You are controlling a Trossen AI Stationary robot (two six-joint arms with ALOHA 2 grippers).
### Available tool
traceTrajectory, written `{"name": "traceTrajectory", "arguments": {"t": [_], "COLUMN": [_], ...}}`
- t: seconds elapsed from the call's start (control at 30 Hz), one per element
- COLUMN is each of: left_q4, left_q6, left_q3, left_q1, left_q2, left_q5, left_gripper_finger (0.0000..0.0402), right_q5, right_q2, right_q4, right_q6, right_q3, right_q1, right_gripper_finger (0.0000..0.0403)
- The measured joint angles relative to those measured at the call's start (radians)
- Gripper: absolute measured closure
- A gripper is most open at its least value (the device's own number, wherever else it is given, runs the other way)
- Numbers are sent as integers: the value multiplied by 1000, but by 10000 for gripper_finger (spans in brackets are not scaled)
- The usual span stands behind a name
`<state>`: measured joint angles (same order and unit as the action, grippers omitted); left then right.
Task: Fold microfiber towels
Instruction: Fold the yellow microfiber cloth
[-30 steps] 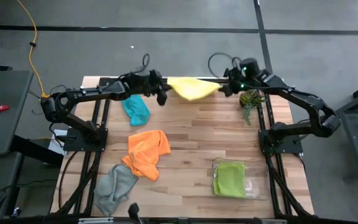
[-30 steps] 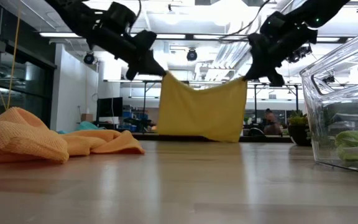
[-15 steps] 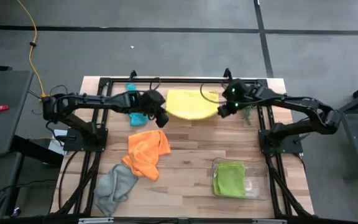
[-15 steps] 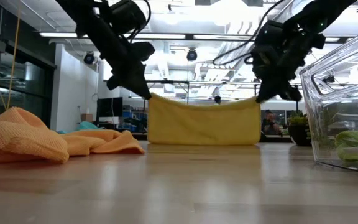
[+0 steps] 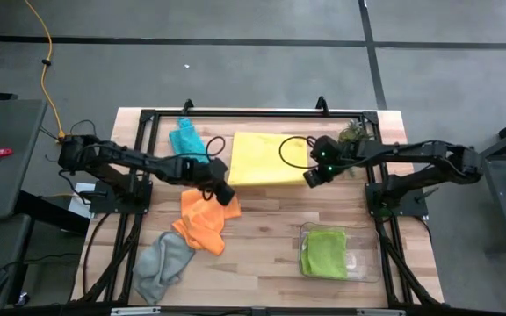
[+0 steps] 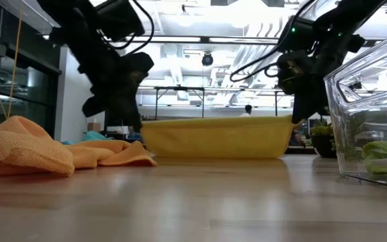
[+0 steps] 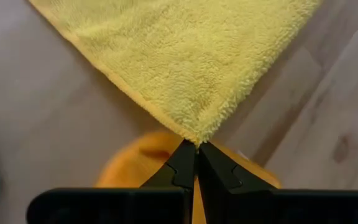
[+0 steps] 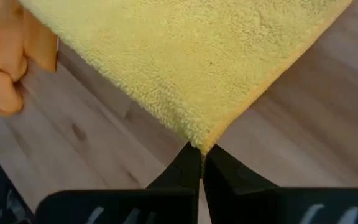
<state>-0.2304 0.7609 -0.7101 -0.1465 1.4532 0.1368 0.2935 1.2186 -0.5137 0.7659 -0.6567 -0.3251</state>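
Observation:
The yellow towel (image 5: 266, 158) lies spread at the table's far middle, its near edge raised a little between my two grippers. My left gripper (image 5: 227, 193) is shut on its near-left corner, and my right gripper (image 5: 310, 176) is shut on its near-right corner. In the low view the yellow towel (image 6: 217, 138) stretches low between the left gripper (image 6: 137, 122) and the right gripper (image 6: 294, 119). A teal towel (image 5: 187, 140), an orange towel (image 5: 206, 215) and a grey towel (image 5: 163, 263) lie crumpled on the left. A lime green towel (image 5: 323, 253) lies folded in the clear tray (image 5: 369, 263). My left gripper pinches the yellow towel's near-left corner tip (image 7: 197, 137) between its two fingers, slanting down from the near left. That corner is held just off the table. My right gripper pinches the near-right corner tip (image 8: 199, 143) between its two fingers, slanting down from the near right. The near edge runs fairly straight between the two holds, and the towel's far part rests on the table.
A small potted plant (image 5: 354, 134) stands at the far right, close to the right arm. The orange towel lies just beside and below my left gripper. Bare wood (image 5: 271, 219) shows in the table's middle, between the orange towel and the tray.
Both grippers have come down and toward the table's near edge, still shut on the yellow towel's corners. The towel hung below them over the far edge; its free edge has landed on the table and the cloth has been drawn out flat.

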Motion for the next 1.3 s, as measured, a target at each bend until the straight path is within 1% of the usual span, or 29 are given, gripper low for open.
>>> {"name": "traceTrajectory", "arguments": {"t": [0.13, 0.23, 0.4, 0.7, 0.83, 1.03, 1.17, 1.3], "left_q4": [24, 46, 62, 79, 94, 128, 130, 150], "left_q6": [81, 86, 69, -2, -61, -86, -94, -95], "left_q3": [8, -4, -35, -44, -45, -45, -45, -44], "left_q1": [46, 39, -53, -263, -315, -331, -323, -321], "left_q2": [0, 0, 0, 0, 0, 0, 6, 52], "left_q5": [1, 6, 6, 12, 17, 41, 76, 101], "left_gripper_finger": [401, 401, 401, 401, 401, 401, 401, 401], "right_q5": [-4, -4, -34, -174, -180, -188, -194, -217], "right_q2": [0, 0, 0, 0, 0, 24, 90, 158], "right_q4": [-3, 15, 83, 144, 154, 193, 213, 277], "right_q6": [55, 78, 90, 80, 64, 72, 107, 117], "right_q3": [0, 0, 0, 0, 0, 0, 0, 0], "right_q1": [46, 47, -25, -199, -244, -255, -255, -257], "right_gripper_finger": [403, 403, 403, 403, 403, 403, 403, 403]}}
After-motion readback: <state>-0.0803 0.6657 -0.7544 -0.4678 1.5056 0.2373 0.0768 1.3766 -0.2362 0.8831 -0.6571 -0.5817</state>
